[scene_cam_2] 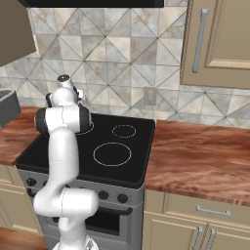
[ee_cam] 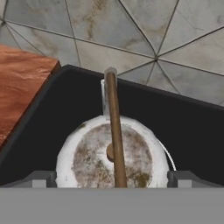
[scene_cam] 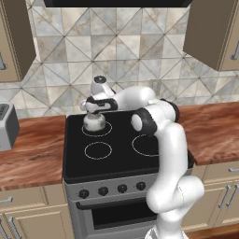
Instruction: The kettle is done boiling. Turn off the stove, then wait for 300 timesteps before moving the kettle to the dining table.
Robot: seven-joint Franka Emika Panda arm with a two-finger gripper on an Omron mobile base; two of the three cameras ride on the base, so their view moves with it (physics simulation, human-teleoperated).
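While the arm reached across the stove (scene_cam: 116, 154), the end effector (scene_cam: 96, 108) hung directly above the kettle (scene_cam: 94, 122), which sat on the rear left burner of the black glass top. Its fingers (ee_cam: 43, 178) stood spread wide in the hand view, one on each side of the kettle (ee_cam: 111, 155), holding nothing. The brown handle (ee_cam: 114, 131) ran straight up the middle of that view, between the two fingertips, with the lid knob just under it.

Judging by this pose, the stove-off part looked finished and the step in hand was the pick-up of the kettle; whether the wait was over could not be told from the frames. The front knobs (scene_cam: 112, 190) were too small to read for on or off.

The next move would call for a short descent until the fingertips bracketed the handle, then a clench across it, since the handle lay crosswise to the closing line. A slip seemed possible, the handle being thin, so a centred grip near its top would serve best. After the lift, the base would have to drive to the dining table. Wooden desk (scene_cam: 32, 149) lay to the left of the stove, with a toaster (scene_cam: 7, 126) on it.
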